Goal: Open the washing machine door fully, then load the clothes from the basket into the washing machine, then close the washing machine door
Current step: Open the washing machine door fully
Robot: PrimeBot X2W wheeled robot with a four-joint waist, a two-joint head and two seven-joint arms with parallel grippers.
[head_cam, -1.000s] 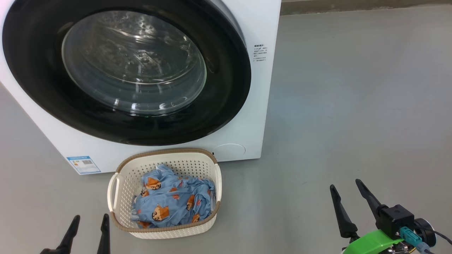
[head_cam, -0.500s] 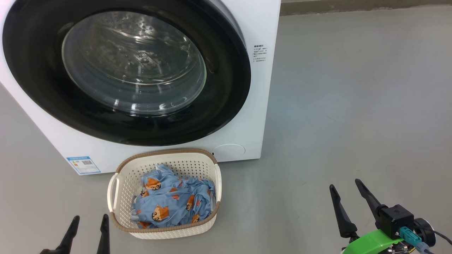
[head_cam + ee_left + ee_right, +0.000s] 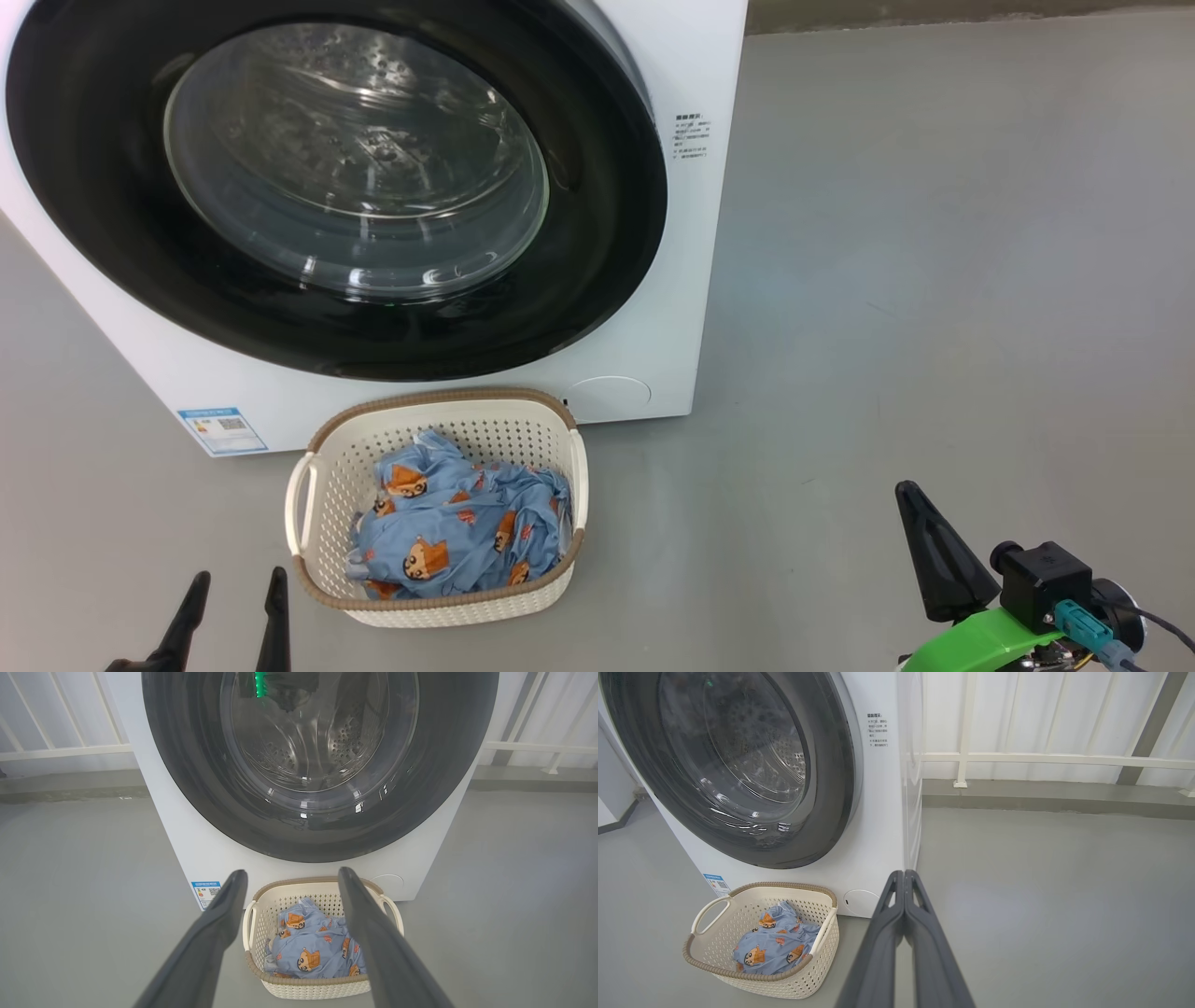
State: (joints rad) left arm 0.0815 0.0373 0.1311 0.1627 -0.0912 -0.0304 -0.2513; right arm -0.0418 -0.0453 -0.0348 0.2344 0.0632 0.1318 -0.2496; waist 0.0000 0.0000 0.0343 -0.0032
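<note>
The white washing machine (image 3: 686,280) stands on the floor with its round black washing machine door (image 3: 597,280) closed flat against the front. The cream basket (image 3: 434,611) sits just in front of it, holding the light blue printed clothes (image 3: 462,541). My left gripper (image 3: 235,583) is open at the lower left, a little left of the basket, holding nothing. My right gripper (image 3: 910,492) is shut and empty at the lower right, well clear of the basket. In the right wrist view its fingers (image 3: 903,891) press together, with the basket (image 3: 714,956) to their left.
Bare grey floor (image 3: 934,280) spreads to the right of the machine. A white railing (image 3: 1045,758) and a low kerb run behind it. A blue label (image 3: 222,429) is stuck near the machine's lower left corner.
My right gripper has shut: its two spread fingers now stand together. The head view has shifted slightly. The basket, the clothes and my left gripper have not moved.
</note>
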